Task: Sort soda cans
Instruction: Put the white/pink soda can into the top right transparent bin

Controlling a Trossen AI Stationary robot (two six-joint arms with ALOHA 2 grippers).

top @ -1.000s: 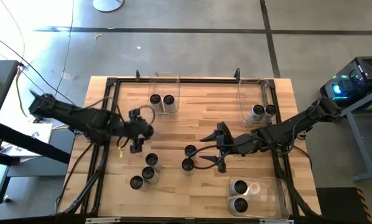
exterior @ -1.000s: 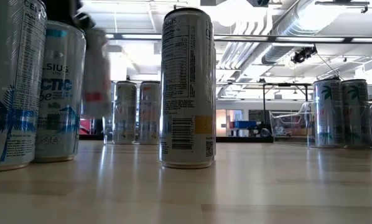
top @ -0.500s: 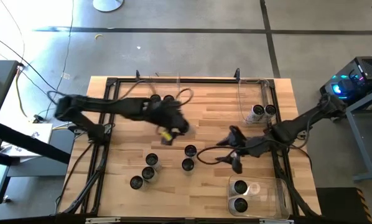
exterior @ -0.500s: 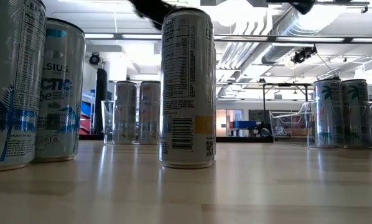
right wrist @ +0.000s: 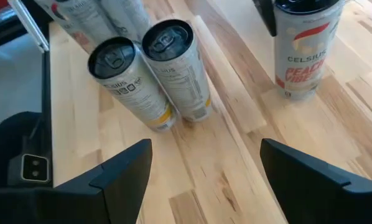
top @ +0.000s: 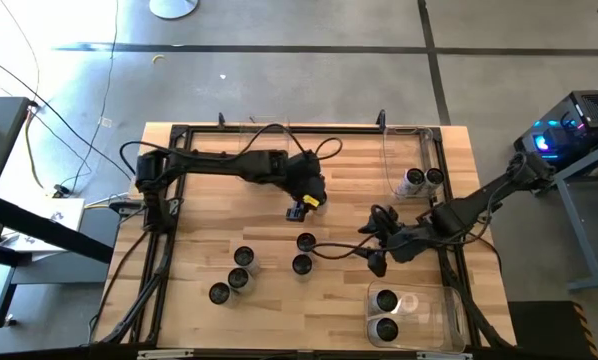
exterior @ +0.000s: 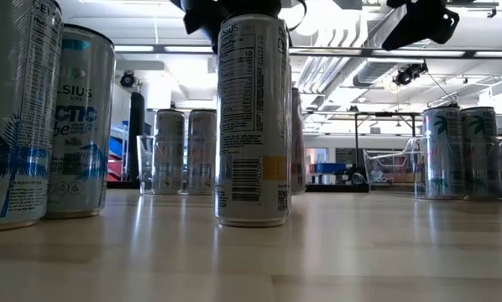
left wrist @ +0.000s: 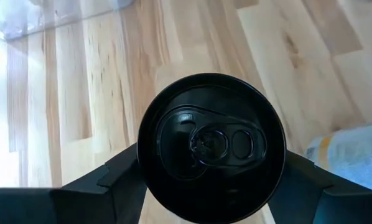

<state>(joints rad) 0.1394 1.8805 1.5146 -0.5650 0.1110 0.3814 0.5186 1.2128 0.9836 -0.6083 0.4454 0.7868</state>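
My left gripper (top: 301,205) is over the middle of the table, opening around a soda can (left wrist: 211,143) with a dark top and a peach label (right wrist: 303,50). Two loose cans (top: 306,242) (top: 301,265) stand just in front of it, and three more (top: 237,275) toward the near left. My right gripper (top: 372,250) hovers open and holds nothing, to the right of the middle pair, pointing at them (right wrist: 167,68). Clear bins hold other cans upright on their bottoms. My left gripper has the can between its two fingers, one on each side of the wall just under the top rim (left wrist: 142,171). The fingers slant down at it from the table's far left. The can stands upright; its bottom (right wrist: 295,93) is at or just above the wood, which of the two I cannot tell.
A clear bin (top: 419,160) at the far right holds two cans, and another (top: 429,310) at the near right holds two. A third bin (top: 269,135) at the far side lies partly under my left arm. Bare wood shows between the middle cans and the far right bin.
My left gripper has swung with the can from the table's left side toward the middle and slightly down; in the low view the can now shows behind the middle can. My right gripper has drawn back toward the right edge and rolled, still open.
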